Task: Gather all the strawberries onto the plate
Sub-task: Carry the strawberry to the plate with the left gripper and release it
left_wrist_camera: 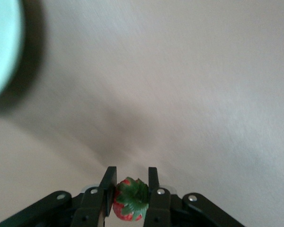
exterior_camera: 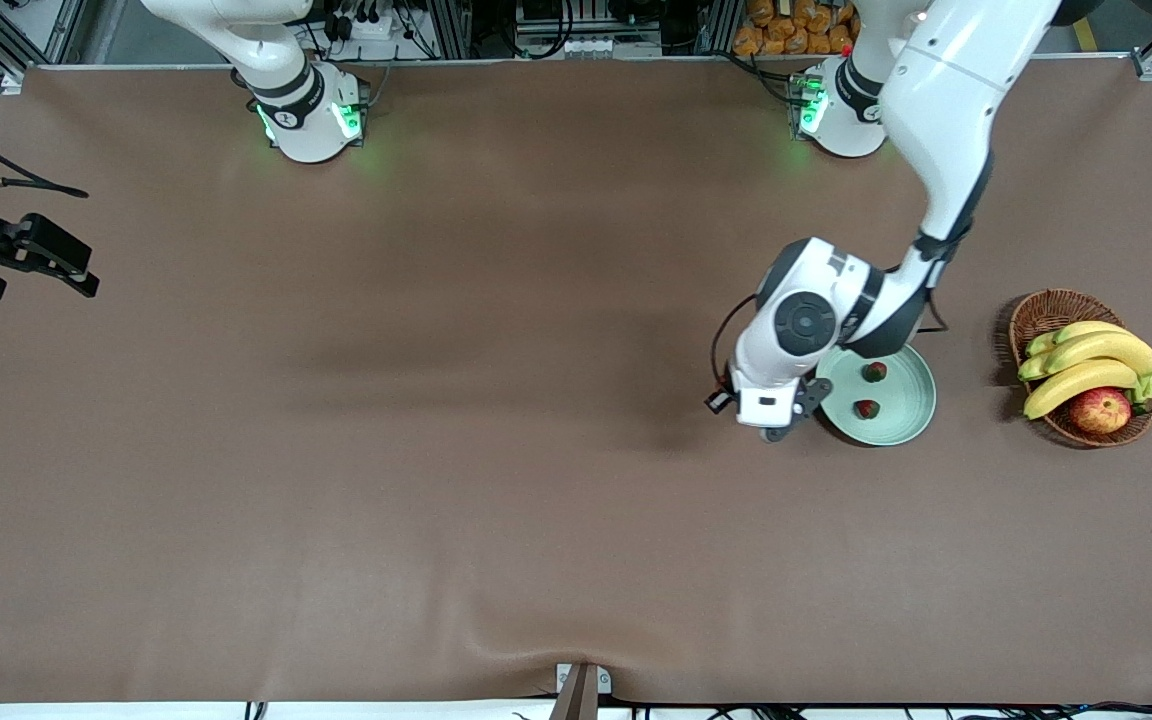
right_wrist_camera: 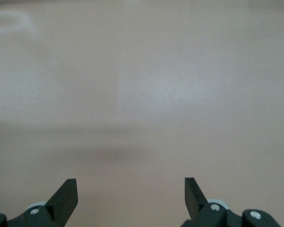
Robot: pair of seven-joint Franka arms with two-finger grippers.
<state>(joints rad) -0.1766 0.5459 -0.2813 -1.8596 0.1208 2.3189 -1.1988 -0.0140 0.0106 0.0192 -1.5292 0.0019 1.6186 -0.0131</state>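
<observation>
Red little strawberry (left_wrist_camera: 130,205) sits pinched in the left gripper (left_wrist_camera: 131,182), just beside the pale mint-green plate (exterior_camera: 911,415). Two berries (exterior_camera: 874,372) are on it already. Right gripper (right_wrist_camera: 131,196) waits, fingers wide apart.

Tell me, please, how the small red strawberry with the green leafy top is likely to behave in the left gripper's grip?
The small red strawberry is pinched between the left gripper fingers, so it probably bruises easily. Its rounded body may roll once dropped onto the glossy mint-green plate.

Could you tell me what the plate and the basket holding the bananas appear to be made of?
The plate: smooth, glossy mint-green, probably plastic or glazed ceramic; its surface looks plain and even. The basket: brown woven wicker, judging by the ribbed weave along its rim.
</observation>
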